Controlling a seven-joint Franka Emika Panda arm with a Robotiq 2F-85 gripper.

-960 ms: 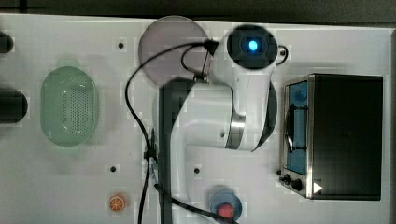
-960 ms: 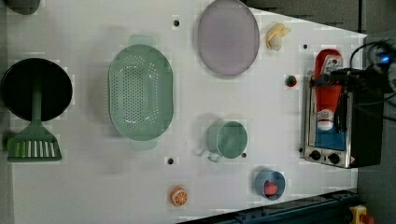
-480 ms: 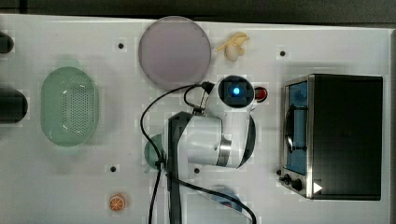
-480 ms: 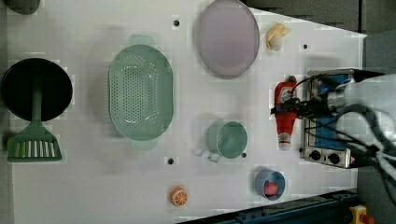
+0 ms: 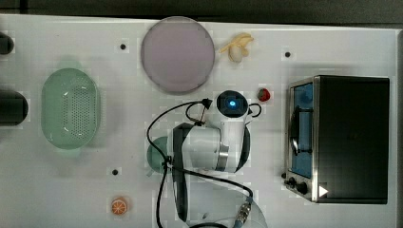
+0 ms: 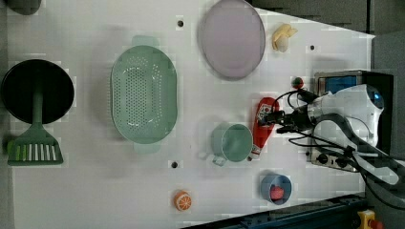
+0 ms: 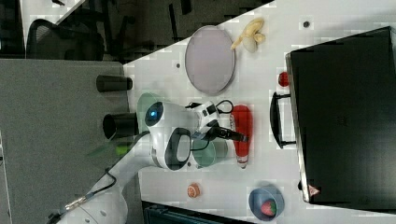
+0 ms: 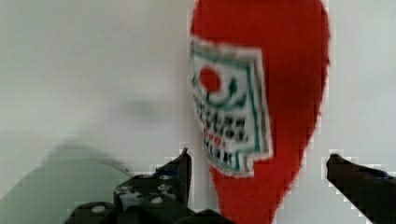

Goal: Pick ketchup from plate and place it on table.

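The ketchup (image 6: 264, 125) lies flat on the white table (image 6: 95, 191), well away from the mauve plate (image 6: 232, 38), which sits bare. The bottle's long axis runs from its fat end near the arm's claw (image 6: 278, 121) down to its narrow tip beside the green cup (image 6: 235, 142) in the left view. In the wrist view the claw's fingers (image 8: 180, 170) are spread wide on either side of the bottle (image 8: 261, 102), touching it on neither side as far as I can see. To my eye the bottle is already delivered, and the claw only has to lift away without dragging it.
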